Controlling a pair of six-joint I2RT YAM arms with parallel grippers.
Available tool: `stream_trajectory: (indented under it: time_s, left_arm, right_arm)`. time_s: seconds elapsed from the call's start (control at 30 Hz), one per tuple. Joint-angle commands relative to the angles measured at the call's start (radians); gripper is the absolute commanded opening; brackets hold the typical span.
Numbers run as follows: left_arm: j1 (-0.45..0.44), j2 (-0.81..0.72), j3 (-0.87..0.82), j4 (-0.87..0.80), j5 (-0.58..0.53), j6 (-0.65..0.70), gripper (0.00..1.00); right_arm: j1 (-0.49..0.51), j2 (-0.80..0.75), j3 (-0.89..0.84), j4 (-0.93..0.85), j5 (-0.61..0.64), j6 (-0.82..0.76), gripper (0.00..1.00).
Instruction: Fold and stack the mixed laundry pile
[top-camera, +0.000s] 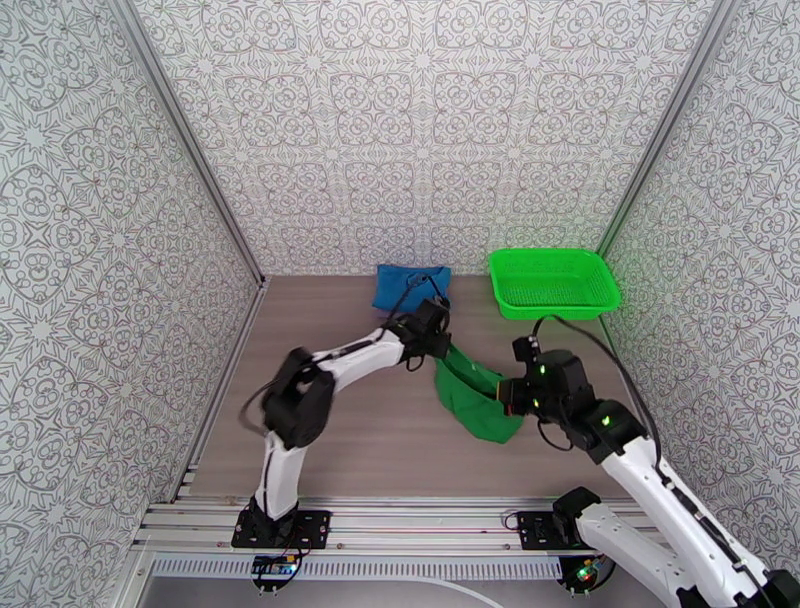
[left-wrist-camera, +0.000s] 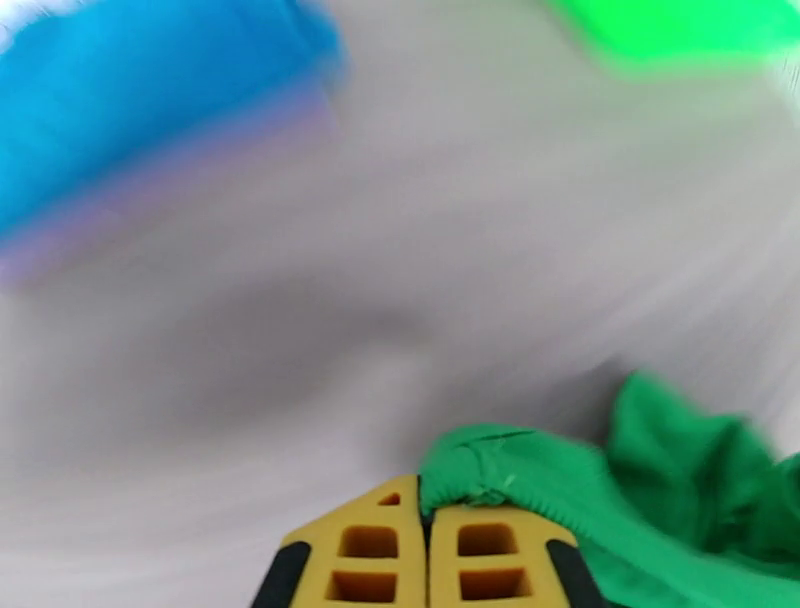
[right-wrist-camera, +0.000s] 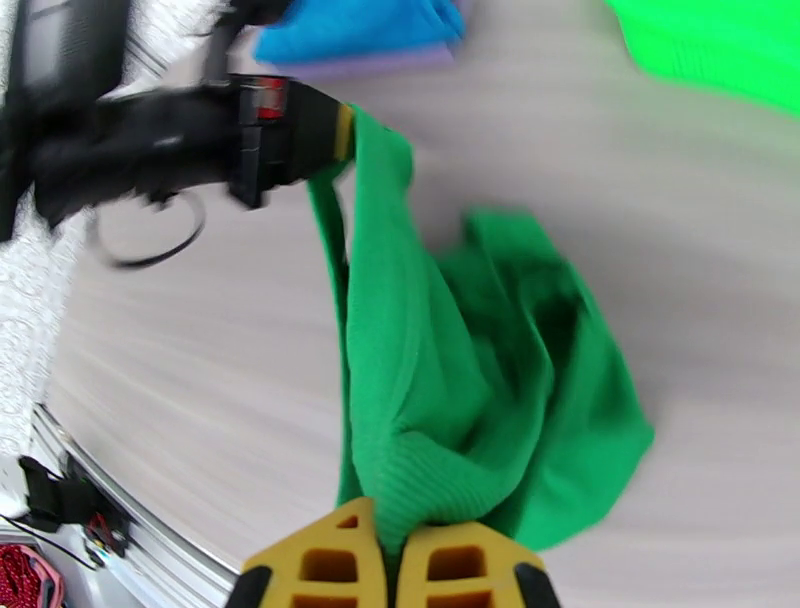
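left gripper (left-wrist-camera: 428, 505) and right gripper (right-wrist-camera: 388, 525) each clamp the green garment (top-camera: 475, 398); the blue garment (left-wrist-camera: 130, 100) beyond is blurred.

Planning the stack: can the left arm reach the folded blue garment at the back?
Probably yes: the blue garment lies close beyond, nothing between, though the left fingers hold the green garment.

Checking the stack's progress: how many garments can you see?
3. The green garment is held between the left gripper and right gripper; the blue garment lies folded near the far wall, the lavender garment under it. Others could hide beneath.
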Motion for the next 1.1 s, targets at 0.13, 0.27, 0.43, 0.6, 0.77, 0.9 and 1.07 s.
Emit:
stream_trajectory:
  time_s: [0.13, 0.27, 0.43, 0.6, 0.77, 0.9, 1.07]
  left_arm:
    - [-0.020, -0.425, 0.017, -0.078, -0.370, 0.091, 0.00]
    - [-0.020, -0.579, 0.074, -0.176, -0.493, 0.146, 0.00]
    - [0.035, -0.724, 0.108, -0.196, -0.623, 0.263, 0.00]
    - [0.218, -0.798, 0.133, -0.190, -0.614, 0.363, 0.00]
    - [0.374, -0.808, 0.199, -0.216, -0.556, 0.435, 0.00]
    - [0.437, -0.799, 0.230, -0.221, -0.543, 0.500, 0.00]
    - [0.489, -0.800, 0.223, -0.231, -0.525, 0.522, 0.00]
  right_arm:
    - [-0.004, 0.231, 0.417, 0.071, -0.116, -0.080, 0.00]
    - [-0.004, 0.380, 0.667, 0.091, -0.175, -0.084, 0.00]
    - [-0.003, 0.659, 1.005, 0.166, -0.365, -0.023, 0.00]
    - [0.017, 1.079, 1.530, 0.215, -0.561, 0.127, 0.00]
    - [0.040, 1.478, 1.993, 0.486, -0.627, 0.435, 0.00]
    - [0.072, 1.483, 1.837, 0.725, -0.540, 0.487, 0.00]
    - [0.116, 1.500, 1.828, 0.736, -0.492, 0.381, 0.00]
